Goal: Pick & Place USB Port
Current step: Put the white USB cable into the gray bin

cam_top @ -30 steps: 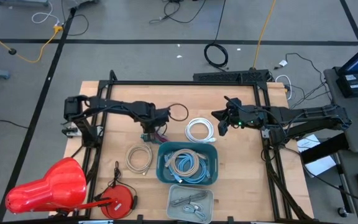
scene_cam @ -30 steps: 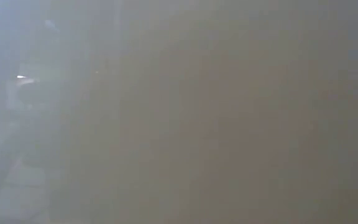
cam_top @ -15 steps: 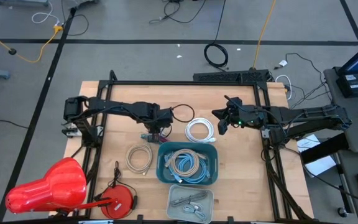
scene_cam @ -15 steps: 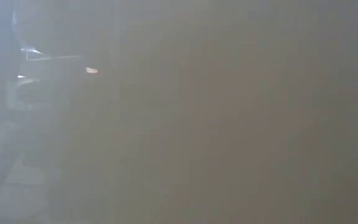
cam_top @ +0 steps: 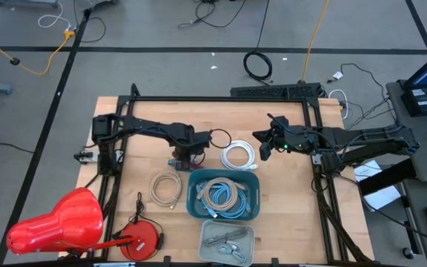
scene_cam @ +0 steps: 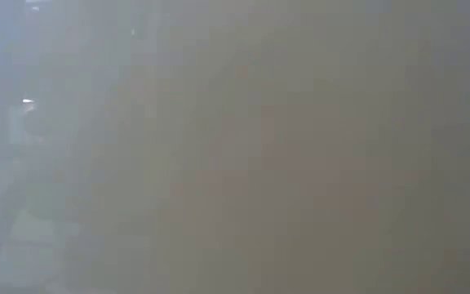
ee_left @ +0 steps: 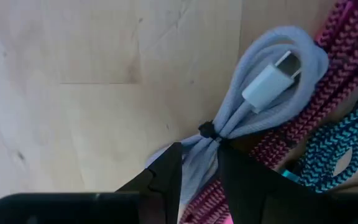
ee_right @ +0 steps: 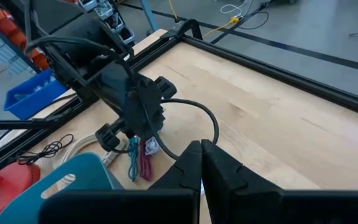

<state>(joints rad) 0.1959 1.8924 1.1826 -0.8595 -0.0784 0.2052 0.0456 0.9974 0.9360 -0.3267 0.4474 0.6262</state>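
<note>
My fingers [ee_left: 166, 180] are black — beneath them lies a pale grey-white cable bundle [ee_left: 253, 112] with a white plug [ee_left: 269, 81], cinched by a black tie [ee_left: 207, 129]. At its four o'clock run a pink-and-black braided cable [ee_left: 303, 118] and a teal-and-black braided cable [ee_left: 328, 146]. The table [cam_top: 288, 200] is light wood. From above — a teal bin [cam_top: 224, 194], a white coil [cam_top: 238, 155], a red reel [cam_top: 143, 239], a red shape [cam_top: 54, 222].

Low view: uniform grey-brown haze, nothing readable. Left gripper [ee_left: 194, 171]: fingers hide the lower end of the grey cable bundle [ee_left: 260, 106]; pink cable [ee_left: 328, 81] and teal cable [ee_left: 334, 143] run off frame. From overhead, bundle too small to tell.
</note>
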